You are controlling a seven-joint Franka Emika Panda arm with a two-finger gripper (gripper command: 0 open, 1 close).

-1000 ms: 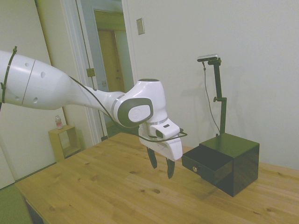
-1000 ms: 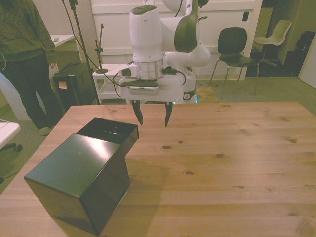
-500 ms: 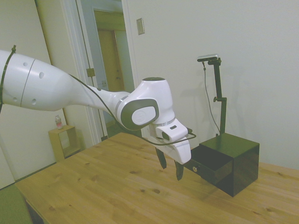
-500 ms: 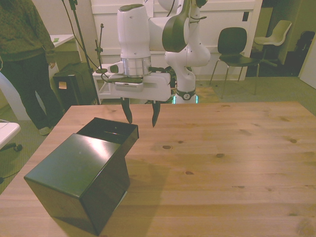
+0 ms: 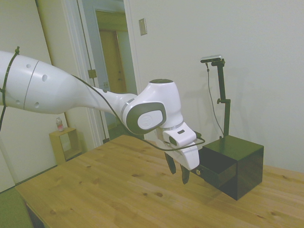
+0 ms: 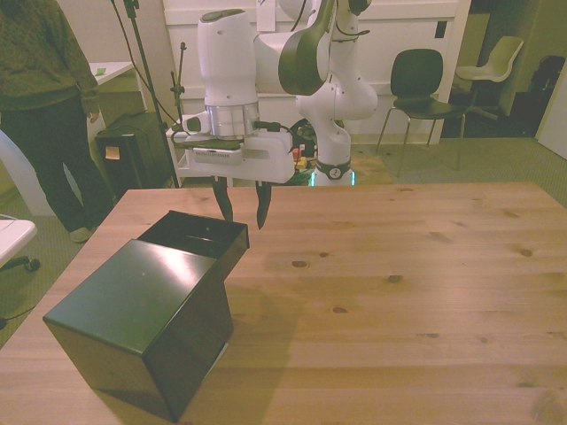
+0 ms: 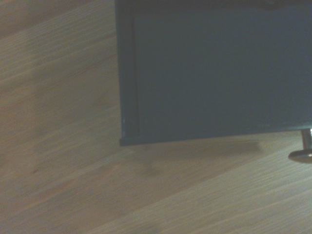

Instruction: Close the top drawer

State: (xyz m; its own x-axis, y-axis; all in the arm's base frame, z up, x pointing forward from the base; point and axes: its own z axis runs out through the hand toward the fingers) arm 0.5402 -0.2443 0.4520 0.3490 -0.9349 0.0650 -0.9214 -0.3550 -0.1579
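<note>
The wooden counter (image 6: 399, 266), showing grain and knots, is carrying a glossy black cube cabinet (image 6: 142, 328) toward the front view's left. The top drawer (image 6: 199, 232) is standing pulled out of the cabinet, a shallow black box with its inside exposed. The gripper (image 6: 240, 205) is hovering just in front of the drawer face, dark fingers (image 5: 185, 176) pointing down, spread apart and gripping nothing. A small round metal knob (image 7: 302, 148) is projecting from the drawer front.

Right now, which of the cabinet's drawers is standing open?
The top drawer: it alone juts from the black cabinet toward the gripper, its inside visible from above. The drawers below cannot be made out as pulled out.
</note>
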